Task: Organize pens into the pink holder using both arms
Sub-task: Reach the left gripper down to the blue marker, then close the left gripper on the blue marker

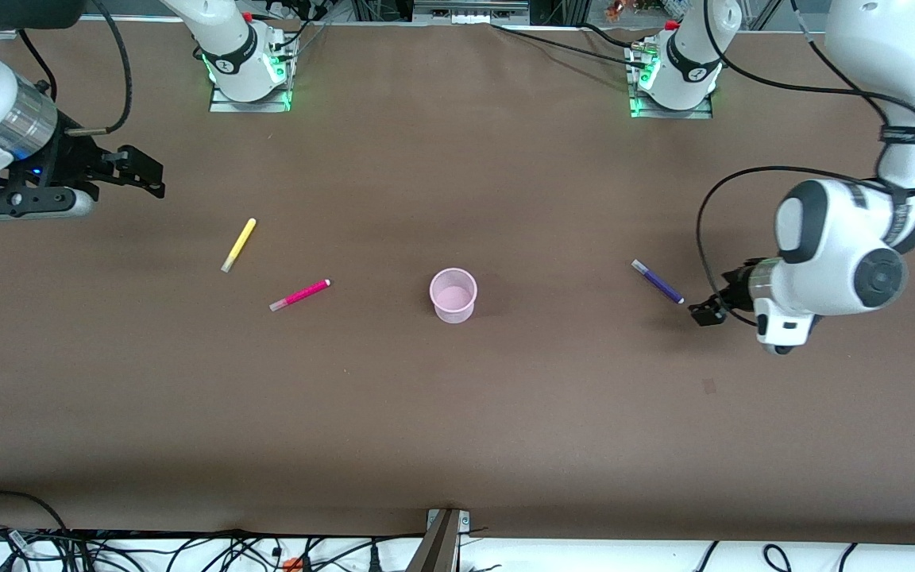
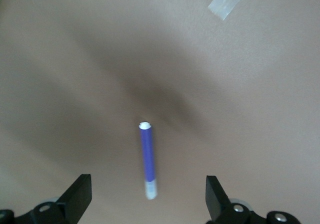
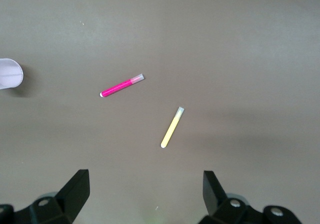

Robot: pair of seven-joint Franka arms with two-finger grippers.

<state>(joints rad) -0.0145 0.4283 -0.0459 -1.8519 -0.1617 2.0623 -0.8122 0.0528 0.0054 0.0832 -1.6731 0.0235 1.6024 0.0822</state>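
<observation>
The pink holder stands upright near the middle of the brown surface, and its inside looks empty. Three pens lie flat on the surface, none touching the holder. The magenta pen lies toward the right arm's end, with the yellow pen a little farther from the front camera and closer to that end. The purple pen lies toward the left arm's end.

The left arm bends down low, and its left end effector hovers just beside the purple pen's white tip, fingers spread wide and released, grasping nothing. The right end effector hangs over the surface at the right arm's end, well apart from the yellow pen, fingers likewise spread and empty.
</observation>
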